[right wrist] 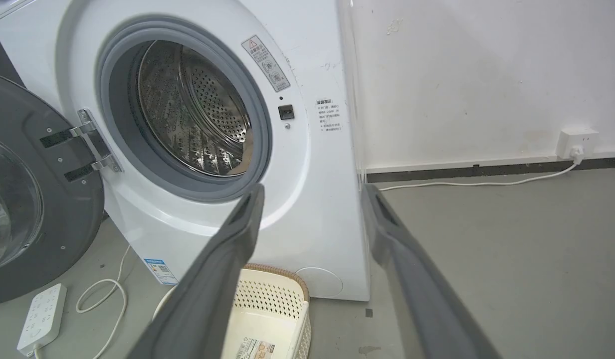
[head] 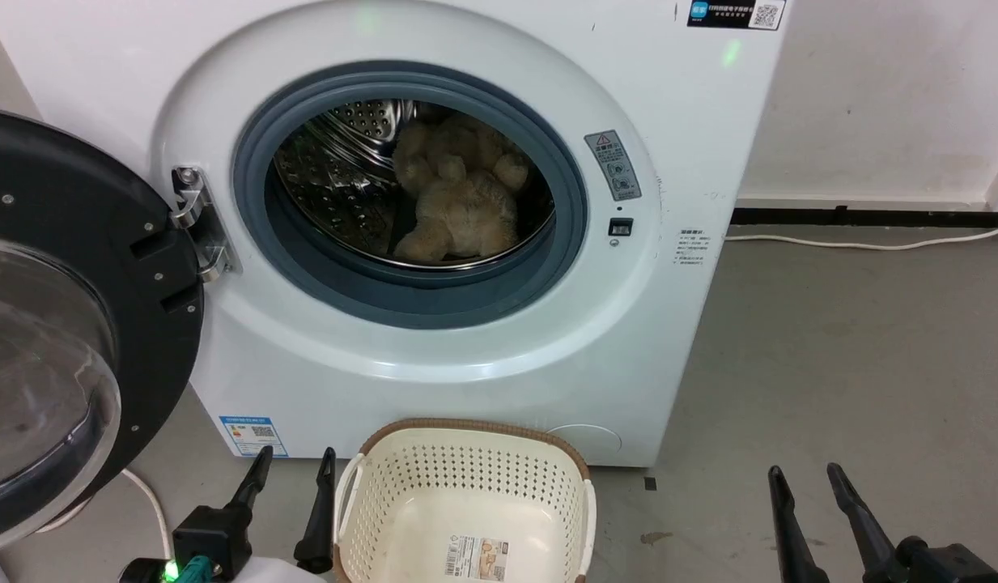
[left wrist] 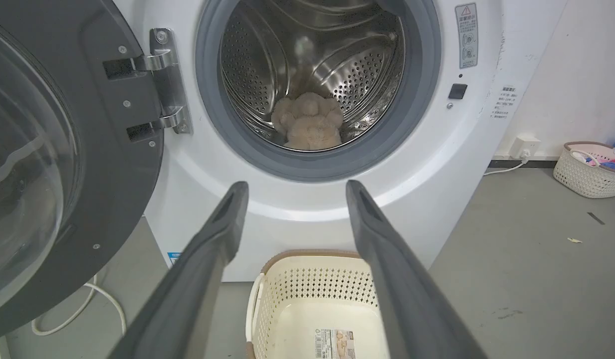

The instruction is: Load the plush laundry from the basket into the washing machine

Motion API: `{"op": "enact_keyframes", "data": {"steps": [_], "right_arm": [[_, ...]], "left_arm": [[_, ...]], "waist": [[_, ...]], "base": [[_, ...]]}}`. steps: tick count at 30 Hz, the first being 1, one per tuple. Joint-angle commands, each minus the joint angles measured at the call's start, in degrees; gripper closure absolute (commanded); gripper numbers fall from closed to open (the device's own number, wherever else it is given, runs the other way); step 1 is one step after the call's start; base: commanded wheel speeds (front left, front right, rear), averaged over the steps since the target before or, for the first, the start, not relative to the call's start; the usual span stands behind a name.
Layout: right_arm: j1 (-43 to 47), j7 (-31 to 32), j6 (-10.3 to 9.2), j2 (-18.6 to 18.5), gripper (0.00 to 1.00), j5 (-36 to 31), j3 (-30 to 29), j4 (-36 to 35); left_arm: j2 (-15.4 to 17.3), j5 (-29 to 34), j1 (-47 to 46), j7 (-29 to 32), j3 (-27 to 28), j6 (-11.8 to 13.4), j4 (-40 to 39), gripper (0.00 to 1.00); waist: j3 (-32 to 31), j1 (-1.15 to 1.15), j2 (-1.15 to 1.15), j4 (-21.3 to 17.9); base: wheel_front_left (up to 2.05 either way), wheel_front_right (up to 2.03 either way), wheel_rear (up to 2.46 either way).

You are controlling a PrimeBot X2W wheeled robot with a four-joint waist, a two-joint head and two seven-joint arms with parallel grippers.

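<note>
From my head, the washing machine (head: 434,372) stands on a grey concrete floor (head: 830,364) against a white wall (head: 871,97). Its door (head: 70,324) is swung wide to my left. The stuffed toy (head: 458,202) lies inside the steel drum (head: 337,186), slumped toward the right. The basket (head: 466,470) sits on the floor just in front of the machine, its bare bottom showing a label (head: 476,557). My left tool (head: 296,457) hangs just beside the basket's left rim, fingers apart and holding nothing. My right tool (head: 804,471) is well off to the right above the floor, fingers likewise apart. A white cable (head: 871,243) runs along the skirting.

My left wrist looks straight into the porthole between two spread fingers, with the toy low in the middle of the drum. This view adds a second basket (left wrist: 586,174) of colourful things by the wall at far right, a wall socket (left wrist: 524,145) near it, and a looped cord (left wrist: 88,309) under the door.

My right wrist sees the machine at an angle, fingers wide. It adds a power strip (right wrist: 42,316) on the floor below the door. I can barely make out the toy here.
</note>
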Motion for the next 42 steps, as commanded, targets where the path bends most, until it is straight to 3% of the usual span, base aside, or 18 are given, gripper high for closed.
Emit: {"op": "enact_keyframes", "data": {"steps": [1,24,25,42], "right_arm": [[0.65,-0.25,-0.04,-0.01,0.00,0.34,-0.10,0.16],[0.16,-0.25,-0.04,-0.01,0.00,0.90,-0.03,0.58],[-0.01,0.01,0.00,0.00,1.00,0.56,-0.01,0.39],[-0.90,1.49,0.00,0.00,1.00,-0.82,-0.13,0.07]], "left_arm": [[0.29,0.04,0.73,-0.33,0.01,-0.23,-0.13,0.00],[0.07,-2.28,-0.23,-0.31,0.72,-0.36,0.73,0.00],[-0.09,-2.19,-0.04,-0.06,0.67,-0.42,0.57,1.00],[-1.76,0.46,-0.07,1.41,2.47,-1.32,-0.27,1.00]], "waist": [[0.06,0.00,0.00,0.06],[0.38,0.00,0.00,0.73],[0.38,0.00,0.00,0.74],[0.64,0.00,0.00,0.85]], "base": [[0.00,0.00,0.00],[0.00,0.00,0.00],[0.00,0.00,0.00],[0.00,0.00,0.00]]}}
